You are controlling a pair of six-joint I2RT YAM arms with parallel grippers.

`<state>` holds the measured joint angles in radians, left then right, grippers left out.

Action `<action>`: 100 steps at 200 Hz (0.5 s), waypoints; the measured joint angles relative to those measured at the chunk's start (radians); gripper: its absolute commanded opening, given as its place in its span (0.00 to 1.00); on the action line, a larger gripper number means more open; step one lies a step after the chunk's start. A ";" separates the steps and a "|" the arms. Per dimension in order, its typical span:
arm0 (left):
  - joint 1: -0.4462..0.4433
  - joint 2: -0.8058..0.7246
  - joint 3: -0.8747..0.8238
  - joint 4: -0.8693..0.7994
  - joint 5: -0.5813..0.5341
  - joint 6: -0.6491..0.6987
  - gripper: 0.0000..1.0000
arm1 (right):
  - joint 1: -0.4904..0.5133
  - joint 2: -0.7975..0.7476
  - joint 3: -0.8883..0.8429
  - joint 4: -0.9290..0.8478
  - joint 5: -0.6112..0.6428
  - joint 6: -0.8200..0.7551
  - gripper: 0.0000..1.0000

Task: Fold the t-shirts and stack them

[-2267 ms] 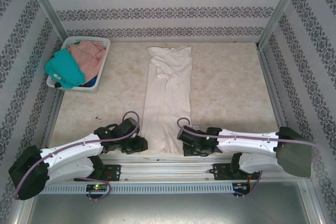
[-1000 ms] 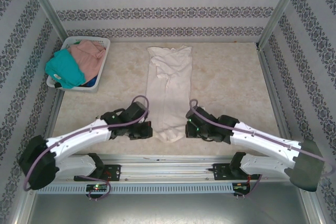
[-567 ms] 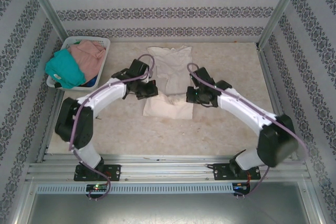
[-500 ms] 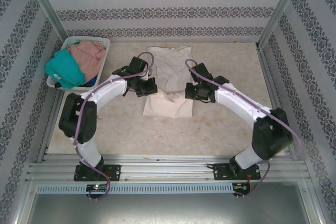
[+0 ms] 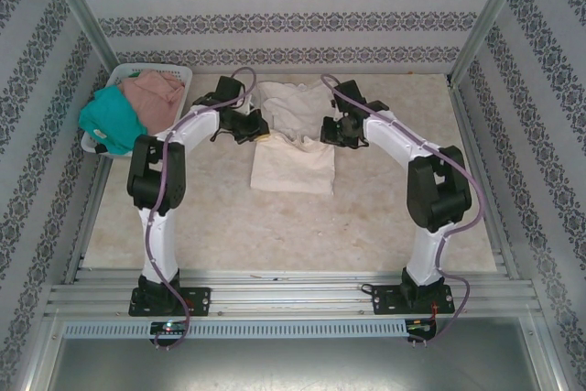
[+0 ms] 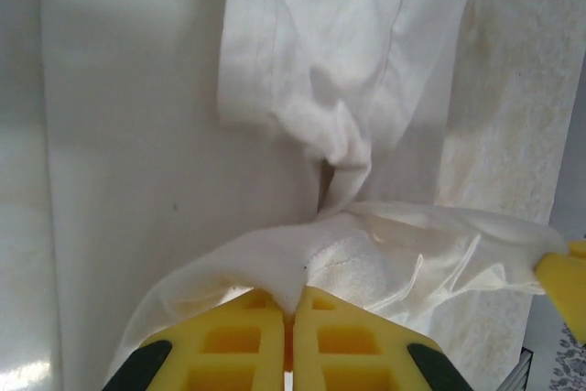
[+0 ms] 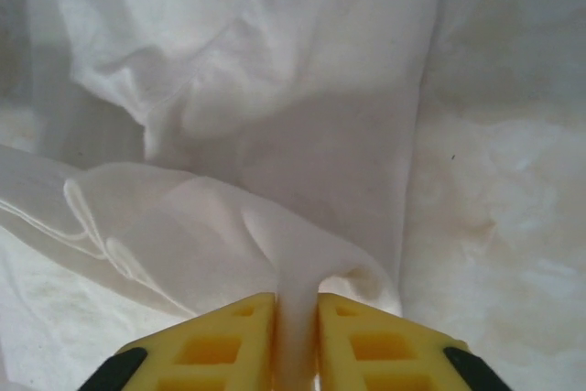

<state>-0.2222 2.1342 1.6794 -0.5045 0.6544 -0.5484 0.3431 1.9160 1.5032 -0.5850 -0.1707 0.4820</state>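
Squarely between the pinching fingers of left gripper (image 6: 291, 307) and right gripper (image 7: 296, 309): an edge of cream t-shirt (image 5: 293, 168).

The cream t-shirt (image 5: 293, 169), teal t-shirt (image 5: 108, 121) and dusty-pink t-shirt (image 5: 152, 95) contrast with the white basket (image 5: 160, 68) and mottled beige table (image 5: 385, 199).

Right end effector (image 7: 295, 310) pinching raised fold of cream t-shirt (image 7: 275, 70); rest lying on table (image 7: 499, 226).

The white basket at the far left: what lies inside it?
A teal t-shirt and a dusty-pink t-shirt lie heaped in the basket. A dark blue cloth shows beneath them.
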 measured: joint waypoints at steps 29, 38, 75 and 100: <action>0.008 0.066 0.052 -0.037 0.021 0.001 0.25 | -0.023 0.048 0.048 -0.034 -0.018 -0.017 0.42; 0.014 0.103 0.100 -0.040 0.026 0.002 0.26 | -0.027 0.076 0.088 -0.032 -0.020 -0.024 0.43; 0.054 0.174 0.233 -0.109 0.020 0.026 0.26 | -0.039 0.057 0.093 -0.028 0.031 -0.045 0.48; 0.066 0.159 0.276 -0.142 -0.004 0.043 0.27 | -0.012 -0.067 -0.051 0.030 0.064 -0.044 0.48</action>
<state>-0.1566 2.2932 1.9553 -0.6460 0.6506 -0.5056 0.3309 1.8488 1.4521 -0.5552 -0.1062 0.4377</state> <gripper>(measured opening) 0.266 0.480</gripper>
